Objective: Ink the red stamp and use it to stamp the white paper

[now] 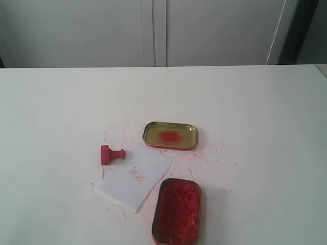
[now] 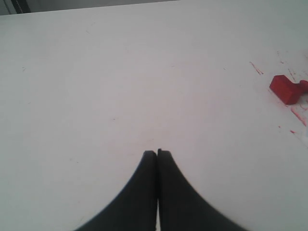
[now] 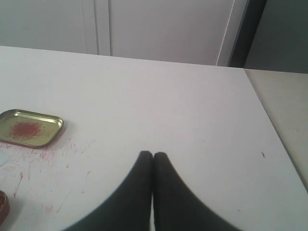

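Note:
The red stamp [image 1: 111, 154] lies on its side on the white table, just left of the white paper's [image 1: 134, 180] far corner; it also shows in the left wrist view [image 2: 288, 88]. The paper bears a small red square print [image 1: 136, 175]. The open red ink tin [image 1: 177, 211] sits at the paper's right, near the table's front edge. Neither gripper appears in the exterior view. My left gripper [image 2: 157, 152] is shut and empty over bare table, well apart from the stamp. My right gripper [image 3: 153, 154] is shut and empty too, away from all objects.
The gold-lined tin lid [image 1: 169, 135] with a red ink smear lies behind the paper, also seen in the right wrist view [image 3: 30, 127]. Red ink flecks [image 1: 204, 153] dot the tabletop around the objects. The table's right edge [image 3: 269, 120] runs well to the right of my right gripper.

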Robot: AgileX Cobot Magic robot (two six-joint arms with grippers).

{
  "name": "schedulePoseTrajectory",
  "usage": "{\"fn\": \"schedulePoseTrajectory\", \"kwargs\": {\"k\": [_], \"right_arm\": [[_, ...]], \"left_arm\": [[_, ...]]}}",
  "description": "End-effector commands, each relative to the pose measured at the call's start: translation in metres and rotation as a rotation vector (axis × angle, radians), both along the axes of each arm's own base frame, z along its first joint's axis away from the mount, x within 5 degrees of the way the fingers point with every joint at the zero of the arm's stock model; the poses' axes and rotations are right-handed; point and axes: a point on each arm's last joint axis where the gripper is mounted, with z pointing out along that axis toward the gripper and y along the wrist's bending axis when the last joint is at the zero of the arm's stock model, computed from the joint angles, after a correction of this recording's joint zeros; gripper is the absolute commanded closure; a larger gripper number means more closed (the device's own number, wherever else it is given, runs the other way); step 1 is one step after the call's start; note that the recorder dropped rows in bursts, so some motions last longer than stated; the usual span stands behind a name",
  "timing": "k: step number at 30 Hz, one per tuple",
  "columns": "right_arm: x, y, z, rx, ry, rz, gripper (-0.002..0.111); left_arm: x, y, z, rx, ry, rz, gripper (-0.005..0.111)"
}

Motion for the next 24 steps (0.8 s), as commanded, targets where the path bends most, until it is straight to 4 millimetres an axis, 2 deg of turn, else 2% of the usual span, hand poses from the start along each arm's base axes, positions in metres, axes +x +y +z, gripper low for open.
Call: {"fn": "schedulePoseTrajectory", "kwargs": {"k": [1, 14, 24], "right_arm": [[-0.002, 0.000, -0.002, -0.010, -0.012, 0.003, 0.108], [-0.022, -0.002, -0.025, -0.001, -0.136, 0.004, 0.108], [-0.014, -0.001, -0.052, -0.006, -0.084, 0.007, 0.108]], "left_arm": [[0.000, 0.000, -0.001, -0.002, -0.003, 0.002, 0.107], [0.000, 0.000, -0.001, -0.002, -0.003, 0.002, 0.107], [0.000, 0.000, -0.001, -0.002, -0.003, 0.002, 0.107]]}}
